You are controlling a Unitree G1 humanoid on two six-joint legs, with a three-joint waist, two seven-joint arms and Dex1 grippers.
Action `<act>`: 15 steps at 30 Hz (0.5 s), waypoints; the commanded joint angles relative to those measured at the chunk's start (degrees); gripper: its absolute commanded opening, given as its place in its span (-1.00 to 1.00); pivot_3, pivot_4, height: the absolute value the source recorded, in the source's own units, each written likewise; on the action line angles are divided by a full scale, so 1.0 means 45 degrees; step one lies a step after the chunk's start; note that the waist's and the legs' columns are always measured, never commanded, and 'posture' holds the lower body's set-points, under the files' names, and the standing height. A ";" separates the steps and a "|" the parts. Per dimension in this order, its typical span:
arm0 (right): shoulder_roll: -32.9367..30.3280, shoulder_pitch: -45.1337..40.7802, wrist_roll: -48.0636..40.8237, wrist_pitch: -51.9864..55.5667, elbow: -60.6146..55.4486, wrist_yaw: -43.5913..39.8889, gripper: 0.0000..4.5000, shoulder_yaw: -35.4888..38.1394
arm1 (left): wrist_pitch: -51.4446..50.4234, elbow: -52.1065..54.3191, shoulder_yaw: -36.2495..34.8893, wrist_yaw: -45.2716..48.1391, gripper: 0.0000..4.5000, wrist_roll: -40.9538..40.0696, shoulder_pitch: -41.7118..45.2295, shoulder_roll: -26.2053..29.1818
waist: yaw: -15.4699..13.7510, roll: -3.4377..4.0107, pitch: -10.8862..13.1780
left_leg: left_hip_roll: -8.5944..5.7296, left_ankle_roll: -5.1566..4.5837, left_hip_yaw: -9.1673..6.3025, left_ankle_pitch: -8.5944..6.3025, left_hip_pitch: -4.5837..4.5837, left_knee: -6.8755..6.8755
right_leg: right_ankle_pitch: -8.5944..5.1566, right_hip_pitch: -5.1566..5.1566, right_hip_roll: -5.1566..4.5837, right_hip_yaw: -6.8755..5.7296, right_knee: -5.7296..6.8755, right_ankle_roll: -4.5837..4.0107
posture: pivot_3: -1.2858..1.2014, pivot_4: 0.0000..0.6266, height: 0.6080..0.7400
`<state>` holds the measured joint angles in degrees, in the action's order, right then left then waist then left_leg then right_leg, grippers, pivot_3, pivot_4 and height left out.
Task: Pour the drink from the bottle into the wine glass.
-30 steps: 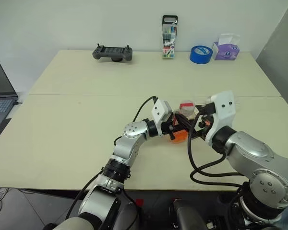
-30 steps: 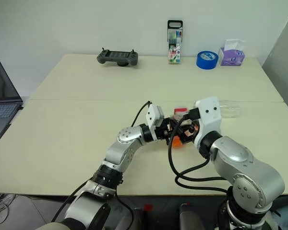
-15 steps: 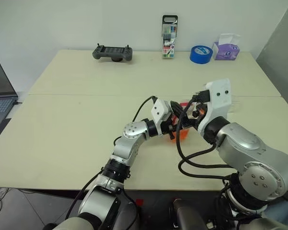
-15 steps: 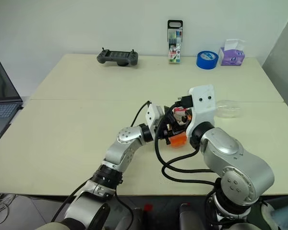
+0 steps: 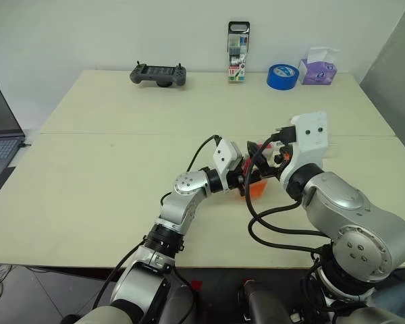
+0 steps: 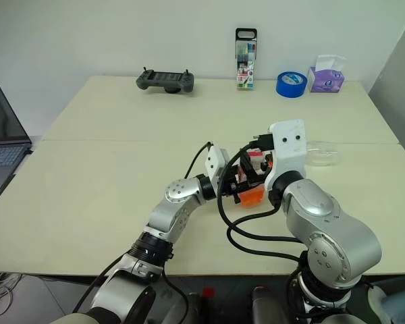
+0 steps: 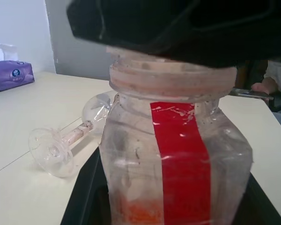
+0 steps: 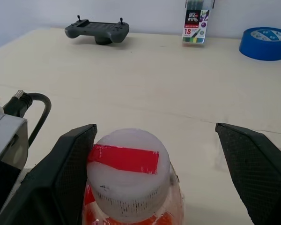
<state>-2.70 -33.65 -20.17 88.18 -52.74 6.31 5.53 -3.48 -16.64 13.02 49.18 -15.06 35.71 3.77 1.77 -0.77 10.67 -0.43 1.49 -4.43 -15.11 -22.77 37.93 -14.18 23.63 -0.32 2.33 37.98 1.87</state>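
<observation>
The bottle (image 7: 173, 164) is clear plastic with a red strip down its side, its cap (image 8: 129, 168) is whitish with a red band across the top, and the drink (image 6: 251, 195) inside is bright orange. The wine glass (image 7: 70, 140) is colourless and see-through, lying on the pale cream table (image 5: 121, 128). Farther back sit a dark grey controller (image 5: 158, 73), a blue tape roll (image 5: 282, 75) and a purple tissue box (image 5: 317, 71).
</observation>
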 commanded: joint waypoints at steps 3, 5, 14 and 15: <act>-0.0064 -0.0027 0.0355 0.0385 -0.0679 -0.0162 0.91 0.0138 | 0.0248 0.0470 -0.0206 -0.0033 -0.29 -0.0091 0.0186 -0.0111 | 0.0001 0.0000 0.0000 | 0.0000 0.0000 0.0000 0.0000 0.0000 0.0000 | 0.0000 0.0000 0.0000 0.0001 -0.0001 0.0000 | 0.03 -0.52 1.00; -0.0057 -0.0005 0.0432 0.0503 -0.0806 -0.0253 0.91 0.0177 | 0.0257 0.0459 -0.0214 -0.0028 -0.29 -0.0089 0.0189 -0.0105 | 0.0000 0.0000 0.0000 | 0.0000 0.0000 0.0000 0.0000 0.0000 0.0000 | 0.0000 0.0000 0.0000 0.0000 0.0000 -0.0001 | 0.03 -0.52 1.00; -0.0019 -0.0430 0.0705 0.0790 -0.1023 -0.0540 -0.15 0.0267 | 0.0266 0.0371 -0.0266 0.0021 -0.29 -0.0061 0.0252 -0.0098 | 0.0006 0.0000 0.0000 | -0.0001 0.0000 -0.0001 0.0000 0.0000 -0.0001 | -0.0001 0.0001 0.0000 0.0000 -0.0001 0.0001 | 0.03 -0.52 1.00; -0.0082 -0.0535 0.0687 0.0800 -0.1022 -0.0600 -0.16 0.0276 | 0.0251 0.0359 -0.0279 0.0011 -0.29 -0.0066 0.0267 -0.0100 | 0.0006 0.0000 0.0000 | -0.0001 0.0000 -0.0001 0.0000 0.0000 -0.0001 | -0.0001 0.0001 0.0000 0.0000 -0.0001 0.0001 | 0.03 -0.52 1.00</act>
<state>-2.09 -34.78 -19.12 91.79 -53.14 3.18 4.92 -3.53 -16.69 13.17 49.20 -14.61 35.71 3.56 1.80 -0.77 10.67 -0.44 1.49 -4.44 -15.11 -22.78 37.92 -14.18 23.64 -0.32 2.33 37.98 1.88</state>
